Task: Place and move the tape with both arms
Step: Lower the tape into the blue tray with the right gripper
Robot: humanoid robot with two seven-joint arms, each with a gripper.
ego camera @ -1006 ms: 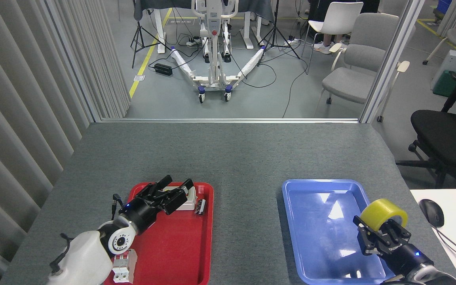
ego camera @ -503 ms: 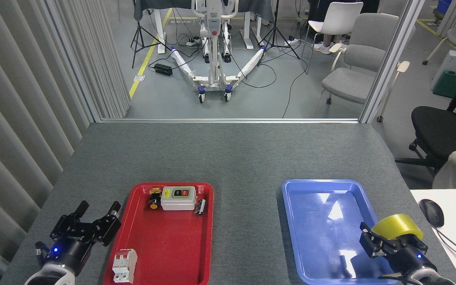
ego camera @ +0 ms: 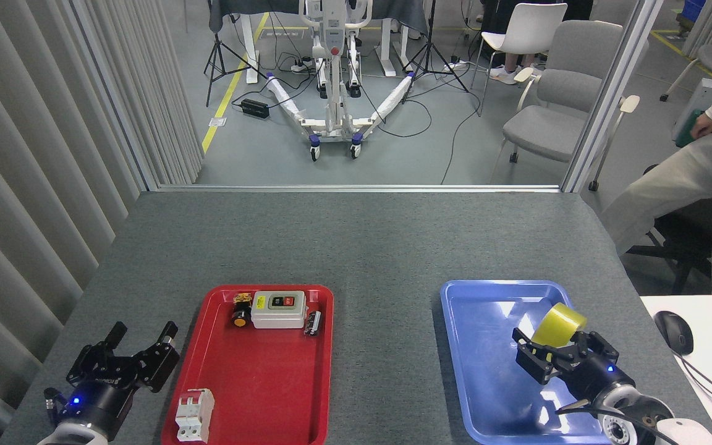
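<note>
The tape (ego camera: 557, 324), a roll of translucent yellow packing tape, is let go over the blue tray (ego camera: 476, 303) at its right side. My right gripper (ego camera: 559, 347) lets go of the tape from below and behind, black fingers on either side of the roll. My left gripper (ego camera: 143, 337) stands open and empty over the table, just left of the red tray (ego camera: 325, 371), with its blue light showing at the wrist.
The red tray holds a grey switch box (ego camera: 278, 309) with green and red buttons, a small yellow-capped part (ego camera: 240, 314), a black connector (ego camera: 313, 322) and a white breaker (ego camera: 194, 414). A person (ego camera: 683, 179) sits at the right by a white desk with a mouse (ego camera: 676, 331).
My right gripper has carried the tape left and further over the blue tray. My left arm has pulled back from the red tray to its left side. A person has stepped in at the right.
</note>
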